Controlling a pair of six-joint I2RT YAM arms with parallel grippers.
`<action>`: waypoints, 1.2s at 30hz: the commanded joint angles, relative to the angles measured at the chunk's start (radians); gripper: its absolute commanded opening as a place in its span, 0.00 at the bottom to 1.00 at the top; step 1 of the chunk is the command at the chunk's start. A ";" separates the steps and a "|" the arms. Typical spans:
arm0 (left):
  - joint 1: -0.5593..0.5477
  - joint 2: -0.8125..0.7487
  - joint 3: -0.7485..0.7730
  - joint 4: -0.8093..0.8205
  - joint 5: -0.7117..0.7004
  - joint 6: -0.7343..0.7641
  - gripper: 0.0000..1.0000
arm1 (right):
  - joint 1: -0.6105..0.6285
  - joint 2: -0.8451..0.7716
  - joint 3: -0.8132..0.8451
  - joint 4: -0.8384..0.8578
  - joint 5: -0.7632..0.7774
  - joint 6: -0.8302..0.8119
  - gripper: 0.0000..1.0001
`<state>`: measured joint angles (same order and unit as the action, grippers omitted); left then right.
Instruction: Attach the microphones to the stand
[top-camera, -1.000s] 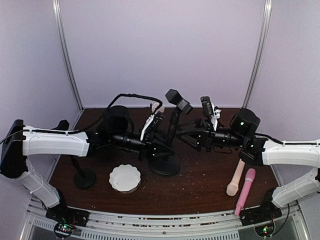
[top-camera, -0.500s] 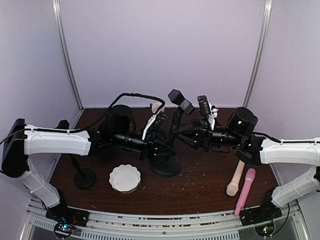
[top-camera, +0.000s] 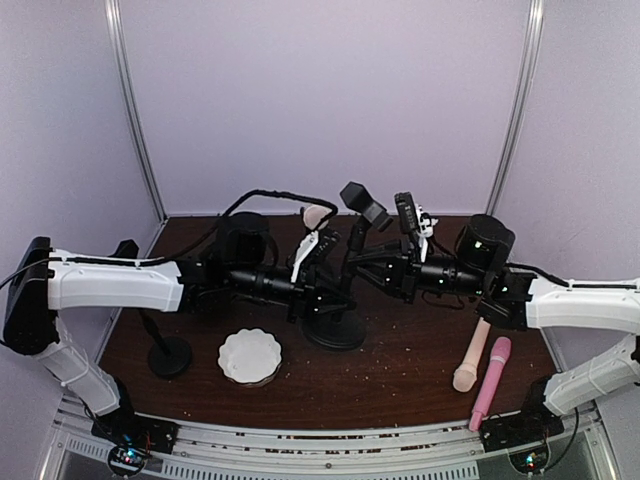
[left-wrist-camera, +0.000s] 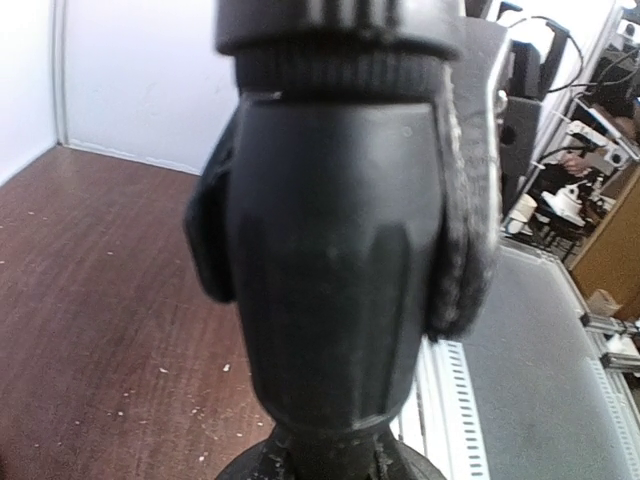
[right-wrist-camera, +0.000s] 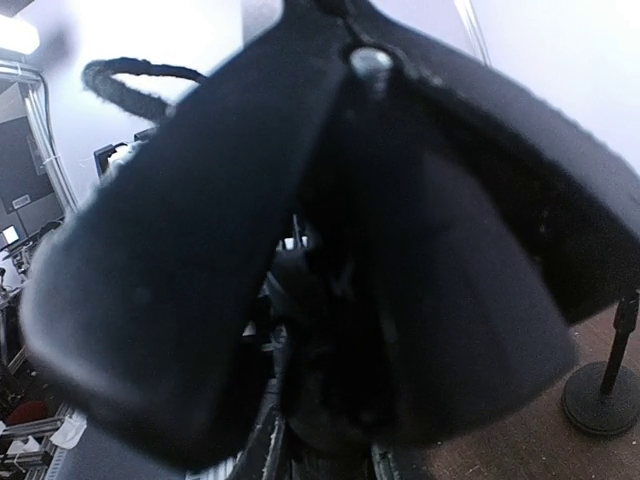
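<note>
Brown table (top-camera: 400, 372), lavender walls (top-camera: 300, 100): we see the left gripper (left-wrist-camera: 335, 260) clamped tight on the stand (top-camera: 335, 330). The right gripper (top-camera: 368, 268) sits at the post from 3 o'clock, and we can't tell its gap. The cream microphone (top-camera: 470, 357) and pink microphone (top-camera: 490, 383) lie at the stand's 4 o'clock, and another cream head (top-camera: 316, 214) shows at 11 o'clock.

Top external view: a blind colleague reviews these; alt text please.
The left gripper is shut on the post of a black microphone stand mid-table, with the right gripper beside it. A cream microphone and a pink microphone lie at the right.
</note>
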<state>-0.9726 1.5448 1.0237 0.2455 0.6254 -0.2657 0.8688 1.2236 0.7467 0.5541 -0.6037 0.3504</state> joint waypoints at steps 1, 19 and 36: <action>-0.006 -0.051 0.017 0.010 -0.244 0.003 0.00 | 0.009 -0.069 -0.023 -0.022 0.162 -0.075 0.00; -0.041 -0.132 -0.068 0.017 -0.404 0.007 0.60 | 0.003 -0.070 -0.082 0.007 0.297 -0.184 0.00; -0.039 -0.313 -0.192 -0.041 -0.444 0.061 0.73 | -0.022 0.247 -0.079 0.118 0.236 -0.471 0.00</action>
<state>-1.0138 1.2530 0.8459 0.2073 0.1829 -0.2295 0.8543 1.4551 0.6640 0.5125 -0.3733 -0.0559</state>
